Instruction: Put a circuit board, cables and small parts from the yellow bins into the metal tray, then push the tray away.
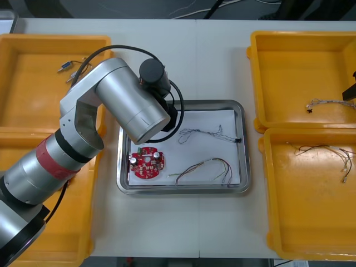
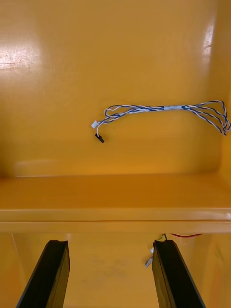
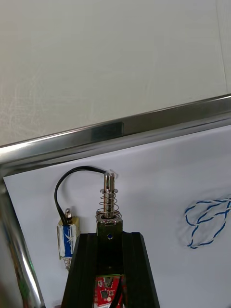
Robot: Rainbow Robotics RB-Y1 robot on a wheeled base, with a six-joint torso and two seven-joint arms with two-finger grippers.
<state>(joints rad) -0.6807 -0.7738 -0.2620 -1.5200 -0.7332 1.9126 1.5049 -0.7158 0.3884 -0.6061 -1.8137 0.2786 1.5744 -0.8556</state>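
Metal tray (image 1: 245,167) shiny, white inside. In it: red circuit board (image 1: 148,163), blue-white twisted cable (image 1: 211,133). My fingers (image 3: 82,269) black; small metal part (image 3: 109,192) silvery, perhaps blue-dotted.

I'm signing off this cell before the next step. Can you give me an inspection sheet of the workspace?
Surface: light table, tray at its middle, yellow bins at both sides.
Job's things: metal tray, white inside, holds a round red circuit board.
Clutter: nothing seen.
Grippers: left gripper shut on a small metal part above the tray's white inside, near its rim; right gripper open over the right-hand bins.
Cables: twisted blue and white cable and red and yellow cable in the tray; another blue and white cable in the far right bin; thin cables in the near right bin.
Surroundings: pale leads beyond the table's far edge.
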